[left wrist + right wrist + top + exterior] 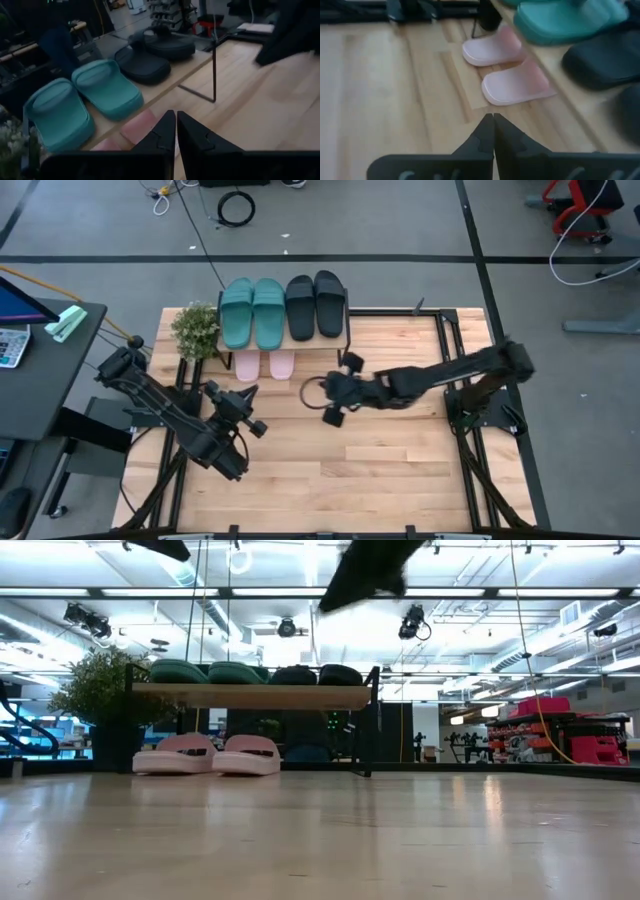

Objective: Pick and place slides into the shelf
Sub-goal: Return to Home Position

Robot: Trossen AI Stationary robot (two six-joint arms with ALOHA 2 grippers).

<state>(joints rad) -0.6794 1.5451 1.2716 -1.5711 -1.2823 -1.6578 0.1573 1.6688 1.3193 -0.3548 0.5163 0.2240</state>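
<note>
At the worktop's (400, 470) far edge, the shelf (260, 697) is fully loaded: the teal slides (252, 312) and the black slides (315, 305) are lined up side by side across the top board, filling it end to end. Beneath the board, on the teal side, the pink slides (265, 364) are tucked in as a pair, their ends poking out past the front edge. With the top taken, that lower space is judged the only room left for them.

All six are stowed, so nothing remains to be carried. The right claw (492, 116) is seen pinched shut and empty, held above the worktop just in front of the shelf, near its right front leg. The left claw (175, 114) is likewise closed on nothing, nearer the left side and pointed at the shelf.

A potted plant (197, 330) is crowded against the shelf's left end. Wide bare boards are offered towards the near edge, so a clear retreat is expected for both arms.
</note>
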